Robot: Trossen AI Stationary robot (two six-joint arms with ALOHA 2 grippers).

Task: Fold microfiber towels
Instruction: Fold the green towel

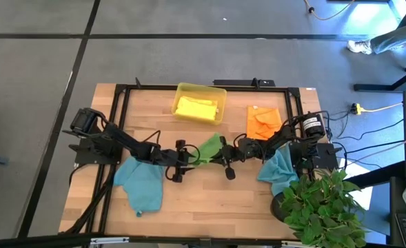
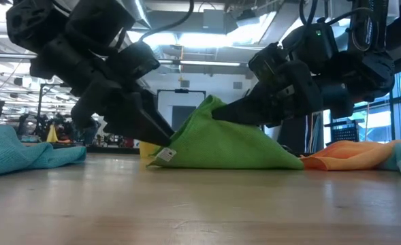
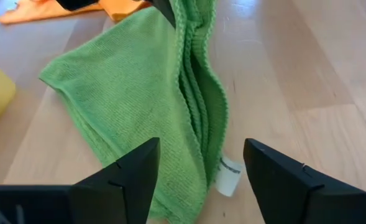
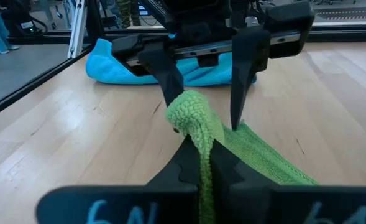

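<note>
A green microfiber towel (image 1: 209,148) lies at the table's middle, one end raised into a peak (image 2: 214,103). My right gripper (image 1: 227,146) is shut on that raised end. My left gripper (image 3: 201,171) is open at the towel's low end: its two fingers stand on either side of the folded edge with the white label (image 3: 229,175), and I cannot tell whether they touch it. The towel's broad lower part (image 2: 227,150) rests on the table. My right gripper pinches a bunched part of the green towel's raised end (image 4: 192,115) between its two fingers. The fingers come from the table's right, slanting slightly down. The bunch stands up past the fingertips, and from there the cloth slopes down slack to the table.
Teal towels lie crumpled at the left (image 1: 140,182) and the right (image 1: 280,169). An orange towel (image 1: 265,122) lies behind the right arm. A yellow tray (image 1: 218,93) with a yellow towel (image 1: 194,108) stands at the far edge. A potted plant (image 1: 323,207) fills the near right corner.
</note>
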